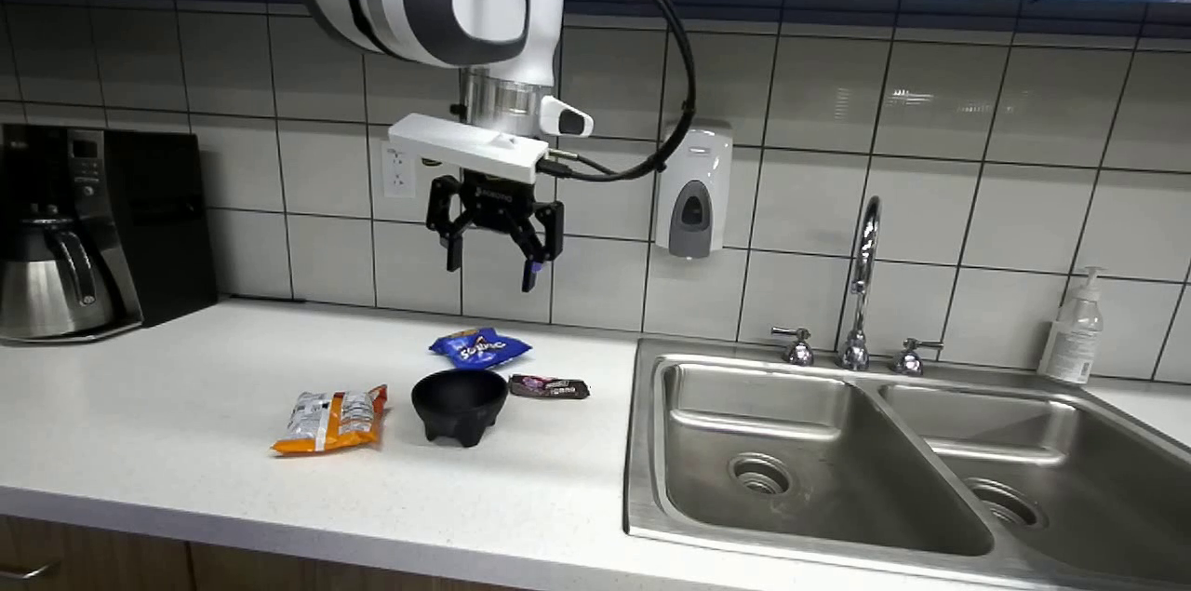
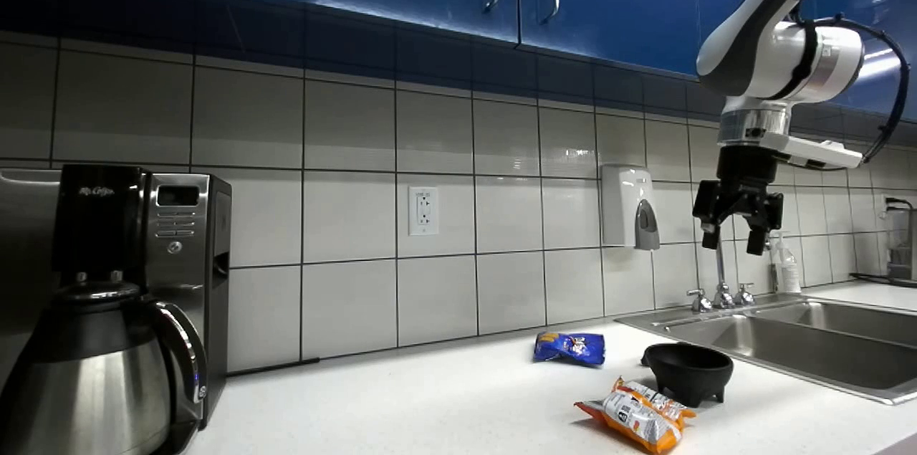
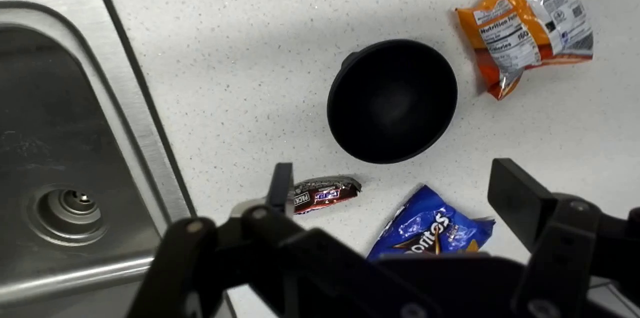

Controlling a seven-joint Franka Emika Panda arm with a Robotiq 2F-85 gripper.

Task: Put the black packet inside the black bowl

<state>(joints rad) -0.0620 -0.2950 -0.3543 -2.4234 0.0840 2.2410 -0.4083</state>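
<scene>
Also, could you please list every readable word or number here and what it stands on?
"Doritos": blue packet
"Nutrition": orange packet
"Calories": orange packet
"160": orange packet
"PACK": black packet
"Mr. Coffee": coffee maker
Too small or blurred: remaining packet print, coffee maker button labels, pump bottle label, gripper lettering.

The blue packet read "Doritos"; orange packet, "Calories 160"; black packet, "PACK"; coffee maker at nine o'clock, "Mr. Coffee".

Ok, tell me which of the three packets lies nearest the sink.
The slim black packet beside the black bowl; the blue packet and the orange packet lie farther from the sink.
</scene>
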